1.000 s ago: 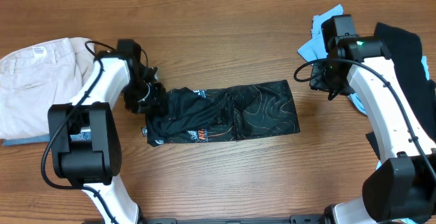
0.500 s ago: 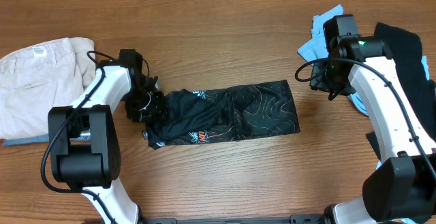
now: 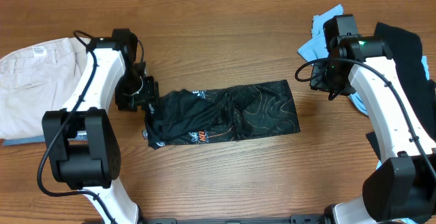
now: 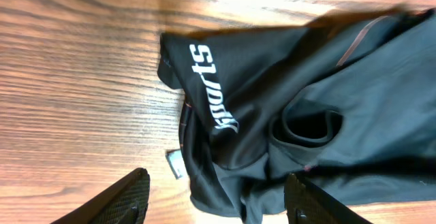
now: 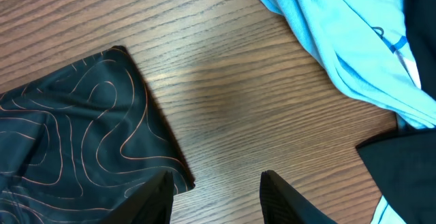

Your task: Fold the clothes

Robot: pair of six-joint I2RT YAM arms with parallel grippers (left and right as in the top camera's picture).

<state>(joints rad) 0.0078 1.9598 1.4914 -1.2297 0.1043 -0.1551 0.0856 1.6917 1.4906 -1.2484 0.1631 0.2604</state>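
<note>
We record one thin black jersey (image 3: 225, 115), folded into a long band lying crosswise at the middle of the wooden worktop (image 3: 225, 33). Fine orange contour lines cover its flat right half, while its left end is rumpled, showing white "sports" lettering, an orange-and-white logo near the front edge and a small white tag. We note the left end effector (image 3: 142, 100) at that rumpled end, fingers spread with nothing between them, and the right end effector (image 5: 214, 200) likewise apart and empty, above bare wood between the jersey's right corner and a light blue shirt (image 5: 340, 40).
</note>
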